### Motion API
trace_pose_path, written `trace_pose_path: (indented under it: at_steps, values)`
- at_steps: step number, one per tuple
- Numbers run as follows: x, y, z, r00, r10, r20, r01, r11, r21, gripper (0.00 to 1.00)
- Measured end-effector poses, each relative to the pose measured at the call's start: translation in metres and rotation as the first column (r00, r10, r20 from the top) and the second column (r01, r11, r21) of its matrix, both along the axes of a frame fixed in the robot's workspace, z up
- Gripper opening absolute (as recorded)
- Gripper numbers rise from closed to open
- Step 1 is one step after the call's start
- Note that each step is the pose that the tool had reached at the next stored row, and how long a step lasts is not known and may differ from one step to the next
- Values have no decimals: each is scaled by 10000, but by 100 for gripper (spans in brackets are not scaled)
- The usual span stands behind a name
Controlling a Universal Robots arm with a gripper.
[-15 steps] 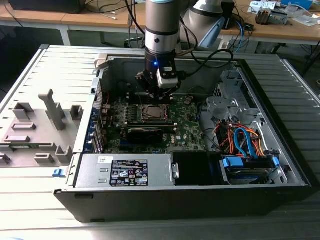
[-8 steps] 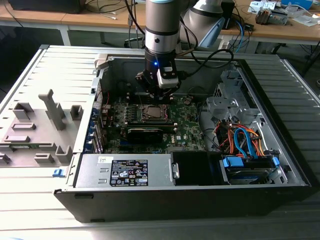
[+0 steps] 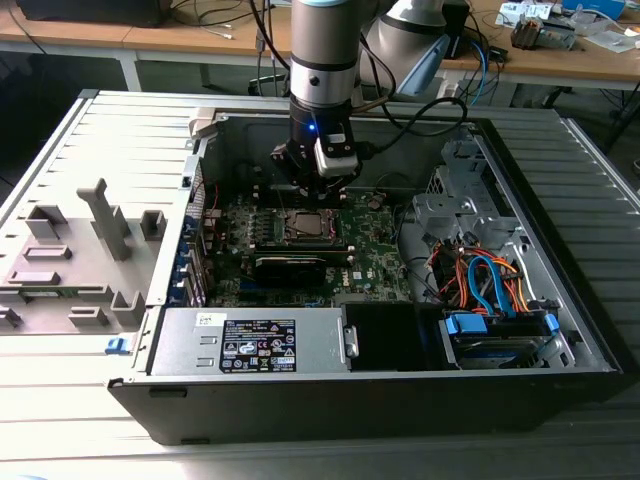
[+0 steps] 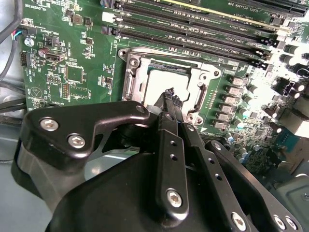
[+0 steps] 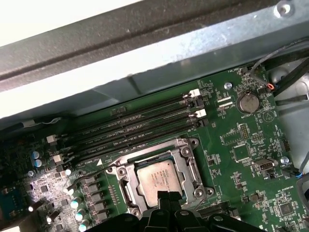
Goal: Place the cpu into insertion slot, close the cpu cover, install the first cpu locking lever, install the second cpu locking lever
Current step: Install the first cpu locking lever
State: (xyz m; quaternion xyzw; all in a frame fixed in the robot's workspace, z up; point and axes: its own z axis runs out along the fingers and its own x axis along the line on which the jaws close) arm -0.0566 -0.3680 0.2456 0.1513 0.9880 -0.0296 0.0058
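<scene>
Gripper (image 3: 314, 192) hangs inside the open computer case (image 3: 350, 400) in the exterior view, the insertion slot (image 3: 305, 227) just at its six o'clock; in the second wrist view you see the fingertips (image 4: 167, 99) pinched narrow, holding nothing, over the cpu (image 4: 161, 82); in the first wrist view the cpu cover (image 5: 189, 166) lies flat, framing that seated chip.
</scene>
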Motion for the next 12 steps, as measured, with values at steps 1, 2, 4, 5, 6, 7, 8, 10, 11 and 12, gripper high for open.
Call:
trace_pose_path:
  at_steps: [1, 2, 4, 5, 6, 7, 8, 10, 11, 12]
  values:
    - [0, 0, 0, 10000, 19, 0, -19, 10000, 0, 11]
    - [0, 0, 0, 10000, 31, 0, -31, 10000, 0, 11]
    - [0, 0, 0, 10000, 51, 0, -51, 10000, 0, 11]
    - [0, 0, 0, 10000, 61, 0, -61, 10000, -1, 11]
    - [0, 0, 0, 10000, 72, 0, -72, 10000, 0, 11]
    - [0, 0, 0, 10000, 82, 0, -82, 10000, 0, 11]
    - [0, 0, 0, 10000, 94, 0, -94, 10000, 0, 11]
    - [0, 0, 0, 9999, 114, 0, -114, 9999, 0, 11]
    - [0, 0, 0, 9999, 123, 0, -123, 9999, 0, 11]
    - [0, 0, 0, 9999, 133, 0, -133, 9999, 0, 11]
